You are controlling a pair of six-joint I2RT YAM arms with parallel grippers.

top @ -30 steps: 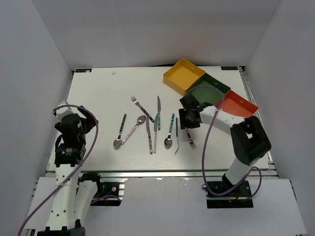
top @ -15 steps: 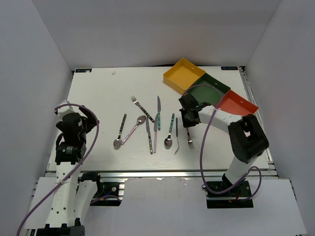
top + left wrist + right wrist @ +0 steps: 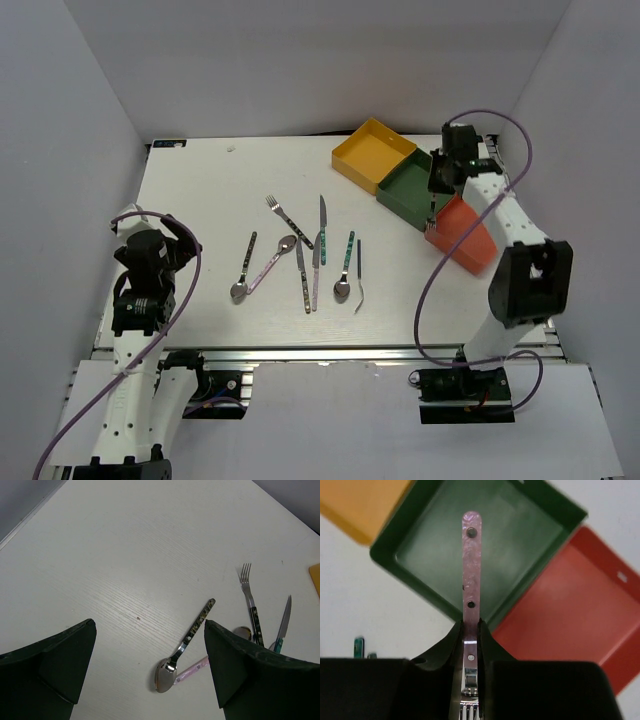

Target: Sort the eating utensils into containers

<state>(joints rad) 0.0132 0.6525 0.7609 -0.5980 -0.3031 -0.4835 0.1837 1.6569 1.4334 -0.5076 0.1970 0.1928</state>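
Observation:
My right gripper (image 3: 436, 192) is shut on a pink-handled fork (image 3: 431, 216) and holds it in the air over the join of the dark green tray (image 3: 408, 188) and the red-orange tray (image 3: 468, 235). In the right wrist view the fork's handle (image 3: 471, 565) points out over the green tray (image 3: 520, 525), with the red tray (image 3: 570, 615) at the right and the yellow tray (image 3: 355, 505) at the left. The yellow tray (image 3: 372, 153) is empty. My left gripper (image 3: 152, 252) is open and empty at the table's left edge.
Several utensils lie in a row mid-table: a fork (image 3: 288, 220), a knife (image 3: 322, 215), a black-patterned spoon (image 3: 243, 268), a pink spoon (image 3: 270, 264), a teal spoon (image 3: 346, 265), a thin dark piece (image 3: 359, 275). The left wrist view shows the patterned spoon (image 3: 192, 632).
My right gripper has lifted the pink fork off the table beside the utensil row and carried it up and right to above the trays. The left arm has barely moved.

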